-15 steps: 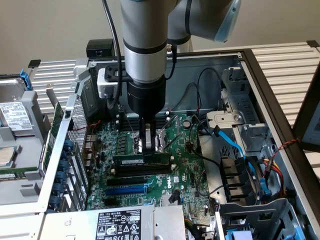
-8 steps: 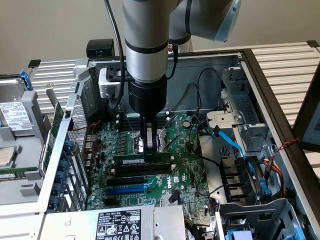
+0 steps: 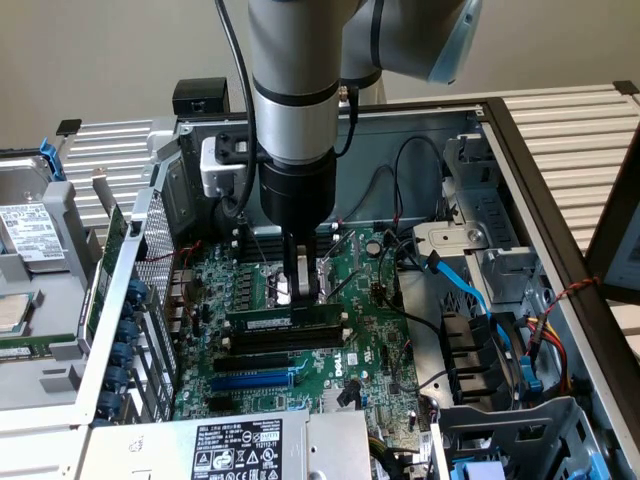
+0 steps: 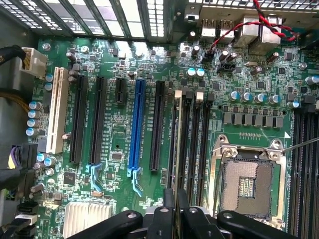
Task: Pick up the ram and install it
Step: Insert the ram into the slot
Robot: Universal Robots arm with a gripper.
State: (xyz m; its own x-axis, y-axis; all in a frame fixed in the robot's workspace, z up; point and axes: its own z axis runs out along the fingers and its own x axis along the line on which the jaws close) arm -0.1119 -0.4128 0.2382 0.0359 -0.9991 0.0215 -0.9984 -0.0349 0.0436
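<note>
My hand (image 3: 301,293) was pressed together on the ram (image 3: 284,321), pinching its upper edge near the middle with one finger on each flat face. The ram stood on edge, level, with its length running parallel to the long blue slot (image 3: 255,381) of the motherboard (image 4: 124,59). It sat to one side of the blue slot, with a single long black slot (image 4: 157,124) lying between the two.

From my wrist I looked straight down the stick and saw it as a thin pale line. It ran along the memory slot nearest the blue slot. I could not tell whether its lower edge was seated in that slot or only resting over it.

Three more black memory slots, only one with white end clips (image 4: 191,144), lay just past the ram, on the side away from the blue slot. Farther that way was the open processor socket (image 4: 246,184) with its metal frame.

On the blue slot's other side, away from the ram, came further black slots and then a white slot (image 4: 57,109). A finned silver heatsink (image 4: 84,216) sat on that same side, near one end of the blue slot.
</note>
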